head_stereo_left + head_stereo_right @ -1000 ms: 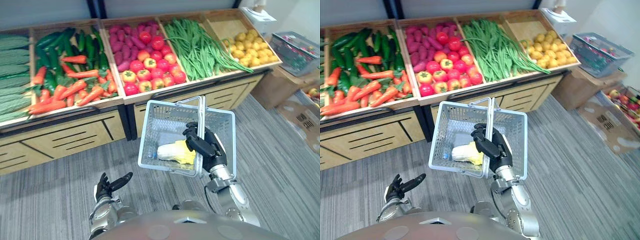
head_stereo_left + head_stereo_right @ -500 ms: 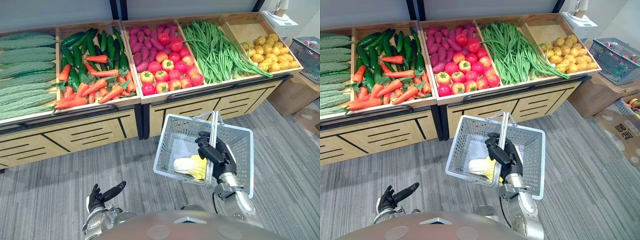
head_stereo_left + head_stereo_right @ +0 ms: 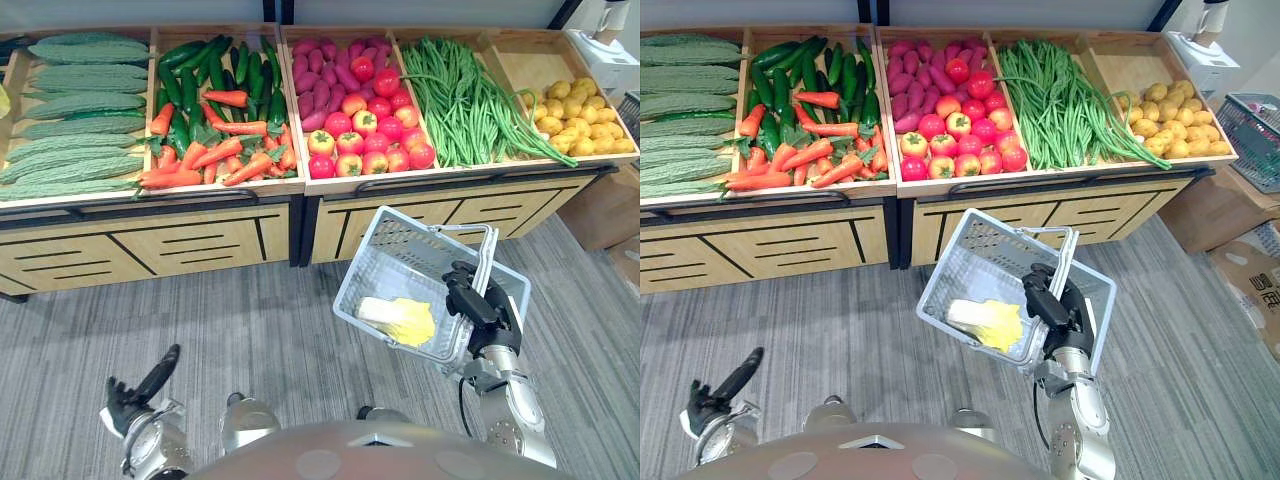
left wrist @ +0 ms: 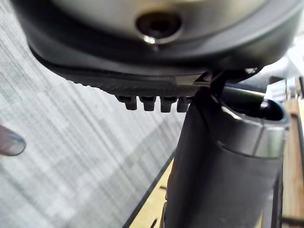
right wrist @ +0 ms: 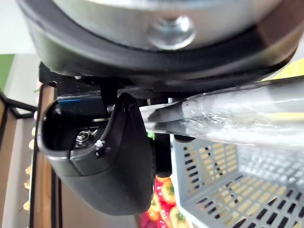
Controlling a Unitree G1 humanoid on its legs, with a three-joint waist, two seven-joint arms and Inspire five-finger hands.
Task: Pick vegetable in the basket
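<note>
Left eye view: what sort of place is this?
Probably a grocery produce aisle, or a mock-up: a wooden stand with bins of carrots, tomatoes and green beans, and the right hand holding a shopping basket.

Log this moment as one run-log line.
right hand: shut on basket handle | basket contents: pale leafy vegetable | left hand: open, empty

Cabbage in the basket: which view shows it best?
Right eye view: the cabbage lies whole in the basket, beside the right hand. Left eye view nearly matches. Right wrist view catches maybe a yellow sliver.
</note>
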